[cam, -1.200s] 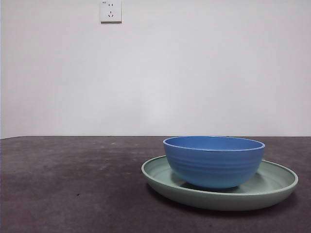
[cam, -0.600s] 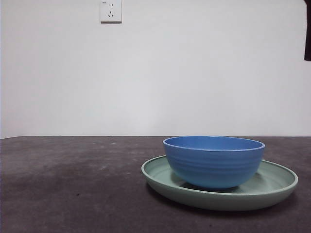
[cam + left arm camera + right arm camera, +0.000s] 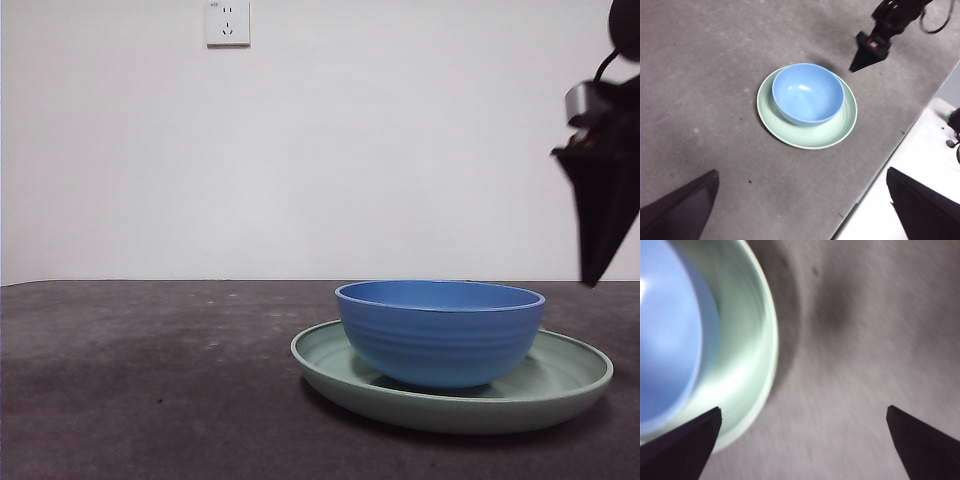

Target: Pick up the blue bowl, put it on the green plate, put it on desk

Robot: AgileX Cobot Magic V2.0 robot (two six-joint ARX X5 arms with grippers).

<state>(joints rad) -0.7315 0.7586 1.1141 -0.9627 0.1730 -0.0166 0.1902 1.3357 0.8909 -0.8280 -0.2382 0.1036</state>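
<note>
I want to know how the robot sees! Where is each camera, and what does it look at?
Front view: low at desk height, looking level at the blue bowl on the green plate; right pincer shows at the edge.
Left wrist view: high above the desk, looking down; its own open jaws show.
Right wrist view: close above the plate's rim; open jaws show.
All share bowl and plate.

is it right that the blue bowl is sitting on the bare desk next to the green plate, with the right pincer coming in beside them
Not quite. The blue bowl sits on the green plate, not on the bare desk; the left wrist view shows it. The right pincer is indeed beside them.
</note>
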